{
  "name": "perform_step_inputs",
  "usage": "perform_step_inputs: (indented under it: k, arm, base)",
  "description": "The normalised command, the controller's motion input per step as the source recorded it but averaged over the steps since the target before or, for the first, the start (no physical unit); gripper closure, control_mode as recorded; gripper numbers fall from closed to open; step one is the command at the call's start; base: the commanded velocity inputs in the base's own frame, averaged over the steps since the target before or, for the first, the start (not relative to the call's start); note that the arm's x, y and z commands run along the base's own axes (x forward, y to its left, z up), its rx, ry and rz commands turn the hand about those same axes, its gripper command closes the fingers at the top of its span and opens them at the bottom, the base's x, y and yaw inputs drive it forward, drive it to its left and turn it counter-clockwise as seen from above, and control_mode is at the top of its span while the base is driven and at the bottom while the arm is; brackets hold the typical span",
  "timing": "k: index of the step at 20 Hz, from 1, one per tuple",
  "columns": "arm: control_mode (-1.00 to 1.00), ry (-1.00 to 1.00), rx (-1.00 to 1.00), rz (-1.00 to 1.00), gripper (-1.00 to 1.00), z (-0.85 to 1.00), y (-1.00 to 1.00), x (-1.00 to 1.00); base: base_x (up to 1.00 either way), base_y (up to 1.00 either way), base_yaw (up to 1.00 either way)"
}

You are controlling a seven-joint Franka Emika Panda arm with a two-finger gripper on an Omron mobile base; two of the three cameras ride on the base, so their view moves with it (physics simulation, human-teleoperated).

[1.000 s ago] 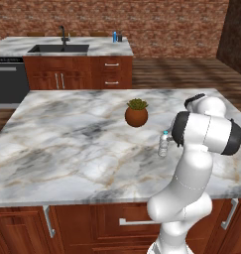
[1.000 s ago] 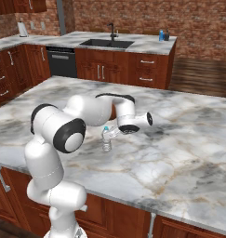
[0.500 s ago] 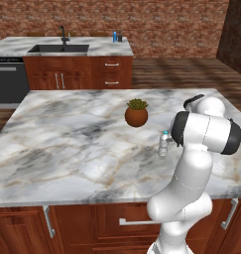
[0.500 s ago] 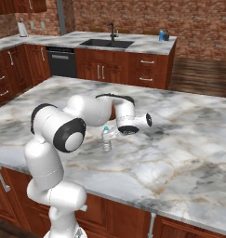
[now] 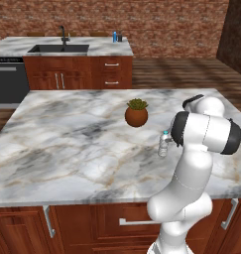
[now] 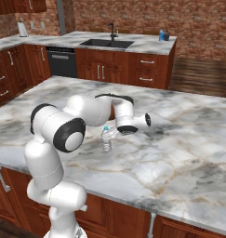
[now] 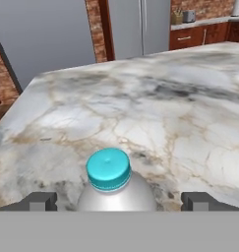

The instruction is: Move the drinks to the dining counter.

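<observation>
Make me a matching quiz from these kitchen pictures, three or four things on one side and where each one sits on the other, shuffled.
Things:
1. clear plastic water bottle with teal cap
2. round terracotta pot with green plant
3. black faucet
4. blue bottle

Places:
A. behind the black inset sink
B. near the far counter's right end
C. between the open gripper fingers, on the island
D. middle of the island

Pairs: 1-C, 2-D, 3-A, 4-B

water bottle (image 5: 163, 145) | clear, teal cap, upright | island; blue bottle on dining counter (image 5: 18, 47)
</observation>
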Motion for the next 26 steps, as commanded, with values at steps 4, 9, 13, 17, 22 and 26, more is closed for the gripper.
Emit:
perform_step_inputs:
  k: [4,9,13,17,22,26]
  arm:
    - [-1.00,0.00,0.00,0.00,-1.00,0.00,0.09,0.00]
    - [-1.00,0.00,0.00,0.00,-1.00,-0.06,0.09,0.00]
    - [-1.00,0.00,0.00,0.00,-1.00,-0.15,0.07,0.00]
    - [-1.00,0.00,0.00,0.00,-1.00,-0.18,0.05,0.00]
    - [-1.00,0.00,0.00,0.00,-1.00,-0.17,0.06,0.00]
    - [-1.00,0.00,0.00,0.00,1.00,-0.02,0.01,0.00]
  base:
    - [0.00,0.00,0.00]
    - [0.00,0.00,0.00]
    - [0.00,0.00,0.00]
    - [0.00,0.00,0.00]
    - [0.00,0.00,0.00]
    - [0.00,0.00,0.00]
